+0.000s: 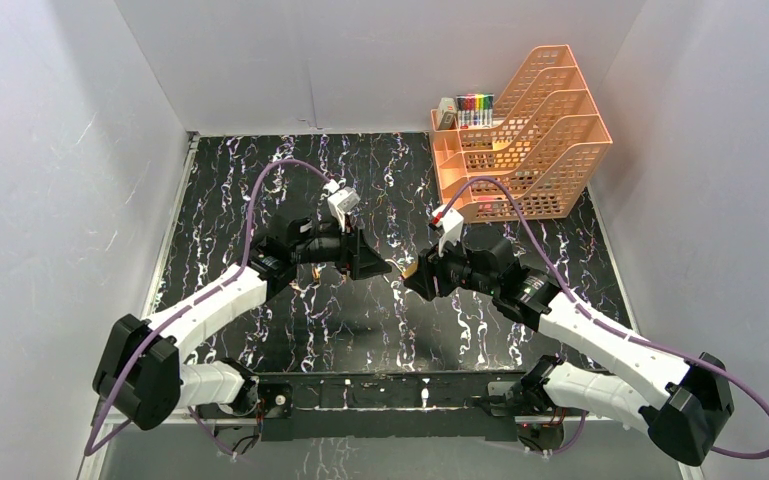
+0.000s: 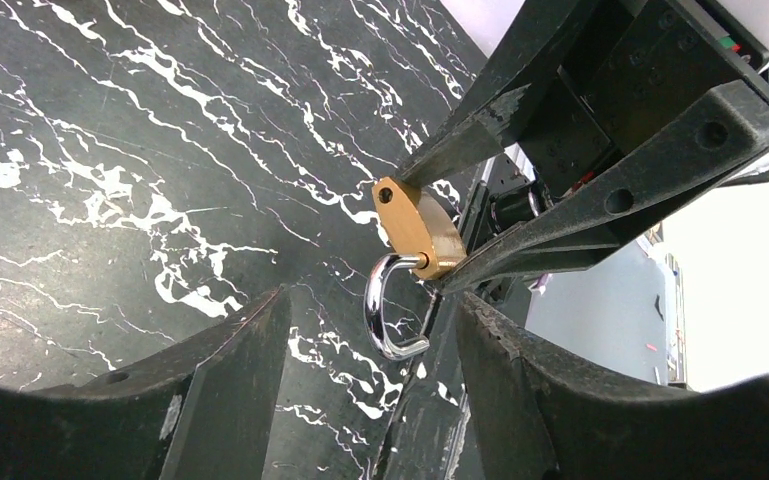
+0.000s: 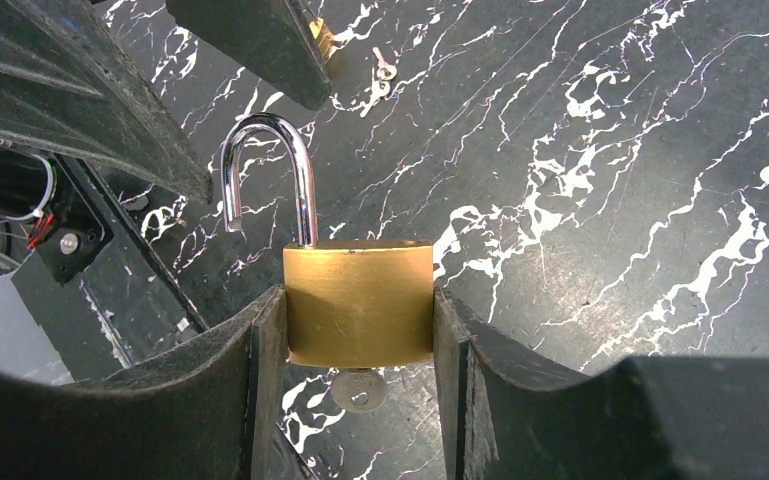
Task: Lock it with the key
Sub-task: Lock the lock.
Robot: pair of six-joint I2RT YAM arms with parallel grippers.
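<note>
A brass padlock point(image 3: 358, 290) is held on its side above the black marble table between the fingers of my right gripper point(image 3: 358, 312), which is shut on its body. Its chrome shackle point(image 3: 265, 165) stands open, with one leg free. A key point(image 3: 360, 390) sticks out of the bottom of the lock. My left gripper point(image 2: 370, 385) is open, and the shackle point(image 2: 385, 312) sits just at its fingertips, between them and apart from both. The padlock body point(image 2: 418, 225) shows there, pinched by the right fingers point(image 2: 480, 130). In the top view the two grippers, left point(image 1: 367, 264) and right point(image 1: 413, 272), meet at mid-table.
A spare small key point(image 3: 385, 72) lies on the table beyond the shackle. An orange file rack point(image 1: 525, 140) with coloured markers point(image 1: 475, 105) stands at the back right. White walls enclose the table on three sides.
</note>
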